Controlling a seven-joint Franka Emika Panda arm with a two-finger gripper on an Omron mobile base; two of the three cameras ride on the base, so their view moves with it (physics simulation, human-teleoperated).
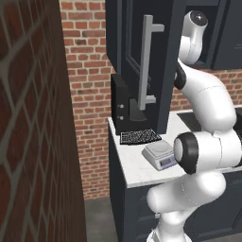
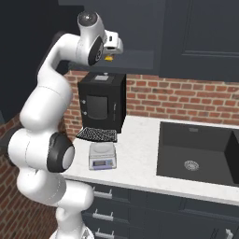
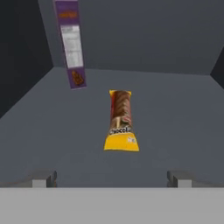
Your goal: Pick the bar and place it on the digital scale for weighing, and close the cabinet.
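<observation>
Your two-finger pincer (image 3: 112, 178) is spread wide and holds nothing — straight ahead of it, centred between the tips, the flat oblong bar in its brown-and-yellow wrapper (image 3: 121, 121) lies on the dark cabinet's grey shelf (image 3: 175, 118). A tall purple box (image 3: 70, 41) stands beyond, to the left.

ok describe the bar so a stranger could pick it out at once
Look inside the open cabinet, on its grey shelf. The bar lies flat mid-shelf, ahead of the gripper. Its yellow and brown wrapper reads "Chocolate", unlike the tall purple box standing behind it.
</observation>
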